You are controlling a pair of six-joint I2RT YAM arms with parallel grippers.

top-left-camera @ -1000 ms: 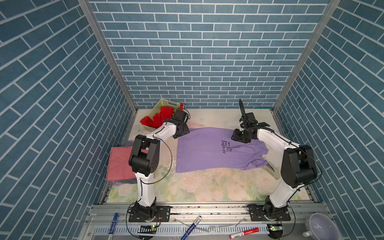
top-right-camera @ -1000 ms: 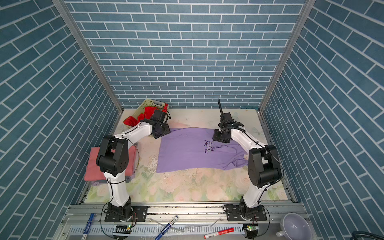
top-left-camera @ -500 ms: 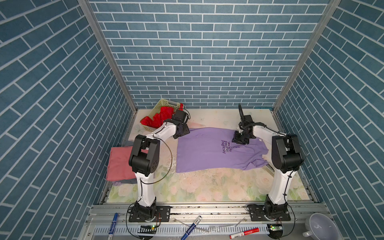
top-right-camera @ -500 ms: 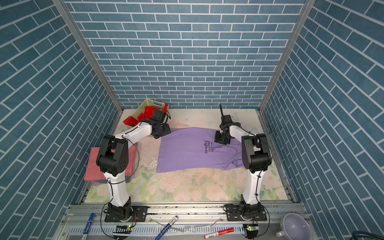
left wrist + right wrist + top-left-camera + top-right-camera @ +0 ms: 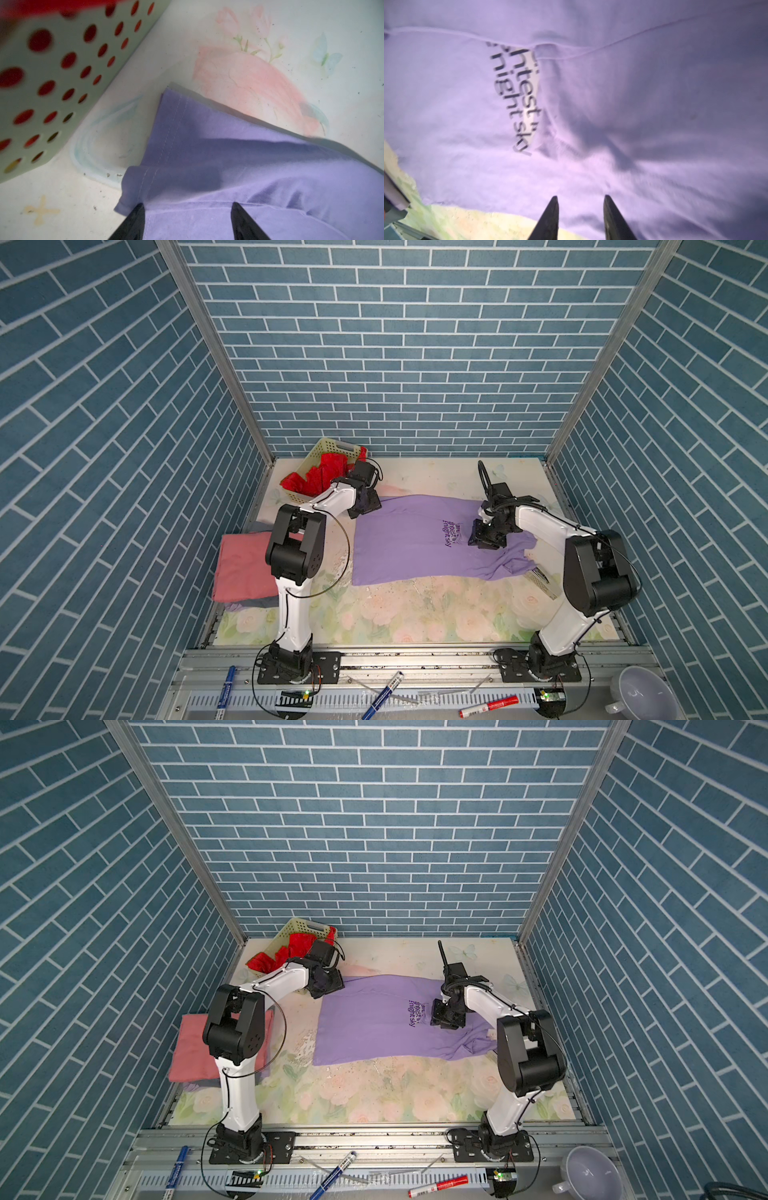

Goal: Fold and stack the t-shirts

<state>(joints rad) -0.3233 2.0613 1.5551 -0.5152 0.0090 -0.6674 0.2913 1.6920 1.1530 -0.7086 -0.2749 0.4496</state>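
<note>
Right wrist view: lilac t-shirt (image 5: 633, 104), print (image 5: 512, 99) half-covered

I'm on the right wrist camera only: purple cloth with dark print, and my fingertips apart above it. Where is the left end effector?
Observer: The left end effector is over the far-left hem corner of the purple t-shirt, jaws apart, beside the basket.
Operator: Is anything folded yet?
Observer: Yes. A salmon-pink t-shirt lies folded at the left edge of the table.
Operator: Are more shirts waiting?
Observer: A red t-shirt sits crumpled in the basket, spilling over its near rim.
</note>
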